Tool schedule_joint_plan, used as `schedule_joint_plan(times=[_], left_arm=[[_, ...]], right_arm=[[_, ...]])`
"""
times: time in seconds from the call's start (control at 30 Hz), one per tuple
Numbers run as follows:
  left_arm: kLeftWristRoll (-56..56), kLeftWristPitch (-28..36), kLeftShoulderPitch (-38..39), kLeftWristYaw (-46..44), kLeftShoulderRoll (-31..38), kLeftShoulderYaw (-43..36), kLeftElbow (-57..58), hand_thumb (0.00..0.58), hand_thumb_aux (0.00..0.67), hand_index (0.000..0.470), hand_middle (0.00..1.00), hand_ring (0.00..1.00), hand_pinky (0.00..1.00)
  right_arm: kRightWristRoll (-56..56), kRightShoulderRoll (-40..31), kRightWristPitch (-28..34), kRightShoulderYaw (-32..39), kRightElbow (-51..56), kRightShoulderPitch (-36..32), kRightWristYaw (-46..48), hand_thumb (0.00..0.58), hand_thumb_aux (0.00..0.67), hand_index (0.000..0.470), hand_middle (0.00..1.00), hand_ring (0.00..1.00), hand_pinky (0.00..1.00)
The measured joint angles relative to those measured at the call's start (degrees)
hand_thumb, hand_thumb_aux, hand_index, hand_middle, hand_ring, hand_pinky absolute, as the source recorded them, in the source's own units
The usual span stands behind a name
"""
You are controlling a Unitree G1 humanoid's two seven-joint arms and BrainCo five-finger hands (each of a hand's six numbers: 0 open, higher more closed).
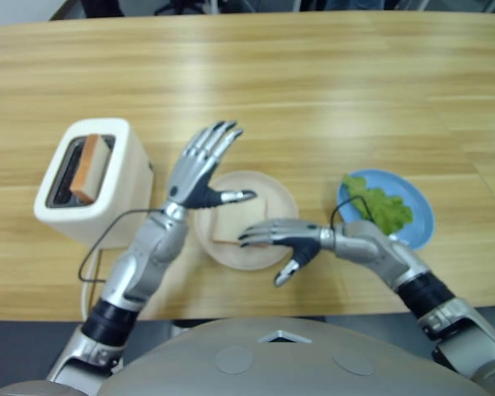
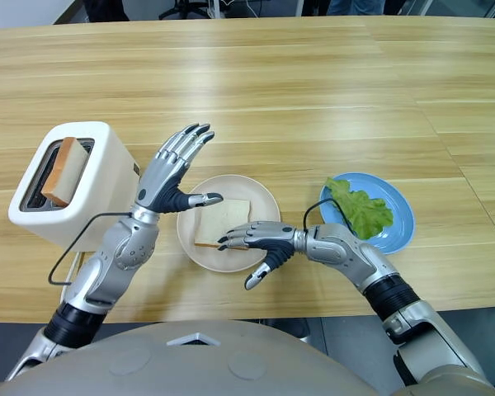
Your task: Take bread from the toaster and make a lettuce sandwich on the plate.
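Toaster (image 2: pixel 62 186) sitting at the left of the bench (image 2: pixel 272 82), bread slice (image 2: pixel 63 172) sticking up in its slot. Left hand (image 2: pixel 161 186) hovering beside the cream plate (image 2: pixel 239 186), fingers spread apart, holding nothing. Second slice (image 2: pixel 219 219) lying on that plate. Right hand (image 2: pixel 272 239) hanging over the plate's near edge, fingers apart, empty. Lettuce (image 2: pixel 359 210) lying on the blue plate (image 2: pixel 400 223).

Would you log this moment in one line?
left hand open; right hand open; bread on plate; toast in toaster; lettuce on blue dish

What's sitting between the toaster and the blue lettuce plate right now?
The cream plate with one bread slice, the open left hand at its left edge and the open right hand over its near right side; both eye views show this.
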Motion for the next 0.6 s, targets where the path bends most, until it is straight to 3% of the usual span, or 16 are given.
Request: schedule_joint_plan(times=[0.27, 0.43, 0.6], left_arm=[[-18.2, -10.6, 9.1, 0.8, -5.3, 3.9, 0.3, 0.0, 0.0, 0.0, 0.0, 0.0, 0.0], [-21.1, -16.0, 13.6, 1.1, -6.9, 4.8, 2.8, 0.0, 0.0, 0.0, 0.0, 0.0, 0.0], [-21.1, -18.6, 16.2, 1.2, -8.9, 4.9, 4.2, 0.0, 0.0, 0.0, 0.0, 0.0, 0.0]], right_arm=[[12.7, 2.6, 5.3, -16.1, -8.2, -3.7, -8.2, 0.0, 0.0, 0.0, 0.0, 0.0, 0.0], [11.1, 2.8, 9.1, -22.2, -9.4, -3.6, -12.9, 0.0, 0.0, 0.0, 0.0, 0.0, 0.0], [1.1, -0.6, 13.8, -24.4, -7.8, -2.8, -17.5, 0.0, 0.0, 0.0, 0.0, 0.0, 0.0]])
